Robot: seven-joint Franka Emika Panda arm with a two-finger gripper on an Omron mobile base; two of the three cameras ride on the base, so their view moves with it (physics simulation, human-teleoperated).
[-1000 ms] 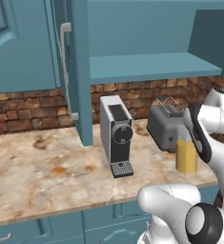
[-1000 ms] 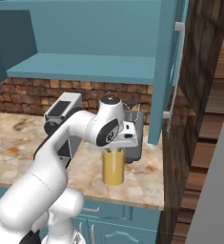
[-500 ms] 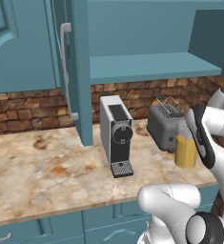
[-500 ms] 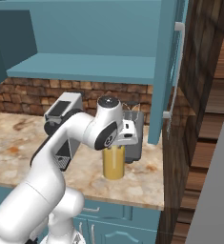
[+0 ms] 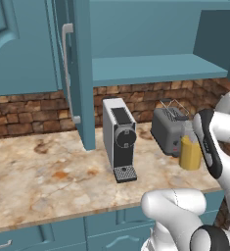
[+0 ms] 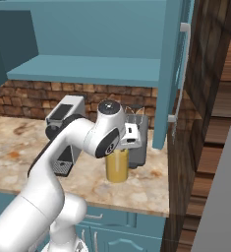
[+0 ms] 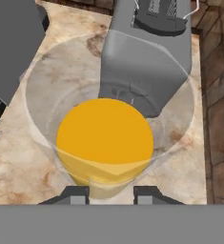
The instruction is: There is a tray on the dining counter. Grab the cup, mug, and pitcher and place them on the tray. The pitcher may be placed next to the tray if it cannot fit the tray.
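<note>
1. Near the right end of the counter (image 5: 48, 171), towards its front edge, I have the pitcher (image 6: 117, 165) held upright in my gripper, lifted off the marbled stone, its clear glass showing orange-yellow liquid.
2. Just behind the pitcher I see a grey toaster (image 5: 169, 128), set close to it; from these angles I cannot tell whether the two touch.
3. Left of the toaster, a white and grey coffee machine (image 5: 119, 138) stands on the counter, apart from the pitcher, with its drip grille facing the front edge.
4. Behind both appliances runs a brick backsplash (image 5: 28, 112), and above it I see an open teal cabinet (image 5: 150, 44) with a bare shelf, one door swung out on each side.
5. My gripper (image 7: 111, 194) sits directly over the pitcher, looking straight down into it: the round orange surface lies just beyond the two dark fingertips (image 7: 75, 194), which straddle the near part of the glass rim.
6. The jaws are drawn in narrow around that rim, clamped on the glass.
</note>
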